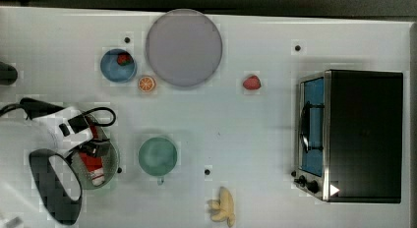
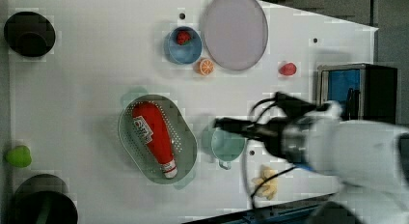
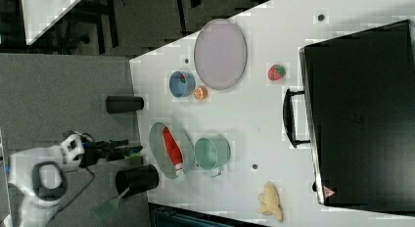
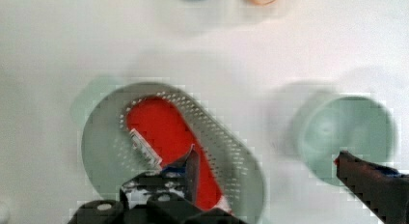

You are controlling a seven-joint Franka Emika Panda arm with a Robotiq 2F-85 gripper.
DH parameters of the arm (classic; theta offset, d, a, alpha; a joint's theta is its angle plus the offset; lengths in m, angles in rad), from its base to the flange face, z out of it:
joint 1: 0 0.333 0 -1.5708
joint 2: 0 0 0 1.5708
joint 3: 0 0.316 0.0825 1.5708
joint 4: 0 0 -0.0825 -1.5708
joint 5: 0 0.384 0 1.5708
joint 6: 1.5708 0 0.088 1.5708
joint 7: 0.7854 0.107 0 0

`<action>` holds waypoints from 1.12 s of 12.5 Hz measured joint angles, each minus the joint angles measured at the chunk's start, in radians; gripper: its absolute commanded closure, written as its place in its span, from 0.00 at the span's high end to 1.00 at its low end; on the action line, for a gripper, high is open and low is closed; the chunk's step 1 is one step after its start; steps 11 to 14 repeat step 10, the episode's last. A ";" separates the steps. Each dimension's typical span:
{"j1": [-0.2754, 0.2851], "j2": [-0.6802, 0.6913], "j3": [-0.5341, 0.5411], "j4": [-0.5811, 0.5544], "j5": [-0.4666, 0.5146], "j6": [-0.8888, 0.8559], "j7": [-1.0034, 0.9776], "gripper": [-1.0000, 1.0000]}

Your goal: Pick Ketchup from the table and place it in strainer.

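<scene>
Left view shows you the Ketchup (image 2: 154, 137) lying on its side inside the strainer (image 2: 129, 137), white cap toward the left view's bottom; it looks a light, smooth, slightly squeezable plastic bottle, so if you ever regrip it, take it across the broad red body near the label, not the tapered cap end. Your gripper (image 4: 267, 166) hangs above the table with its fingers (image 4: 192, 168) spread wide and nothing between them, the arm reaching down from above.
</scene>
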 measured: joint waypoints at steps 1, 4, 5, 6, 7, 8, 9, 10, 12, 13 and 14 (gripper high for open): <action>-0.014 -0.029 -0.023 0.045 0.018 -0.064 0.000 1.00; -0.035 -0.072 -0.150 0.138 0.074 -0.179 -0.001 1.00; -0.039 -0.080 -0.206 0.146 0.073 -0.201 -0.005 1.00; -0.050 -0.087 -0.260 0.147 0.076 -0.230 -0.015 1.00; -0.056 -0.090 -0.323 0.147 0.080 -0.257 -0.037 1.00; -0.064 -0.092 -0.385 0.147 0.080 -0.260 -0.061 1.00; -0.069 -0.093 -0.447 0.150 0.079 -0.266 -0.074 1.00; -0.074 -0.094 -0.509 0.156 0.079 -0.278 -0.086 1.00; -0.074 -0.094 -0.509 0.156 0.079 -0.278 -0.086 1.00; -0.074 -0.094 -0.509 0.156 0.079 -0.278 -0.086 1.00; -0.074 -0.094 -0.509 0.156 0.079 -0.278 -0.086 1.00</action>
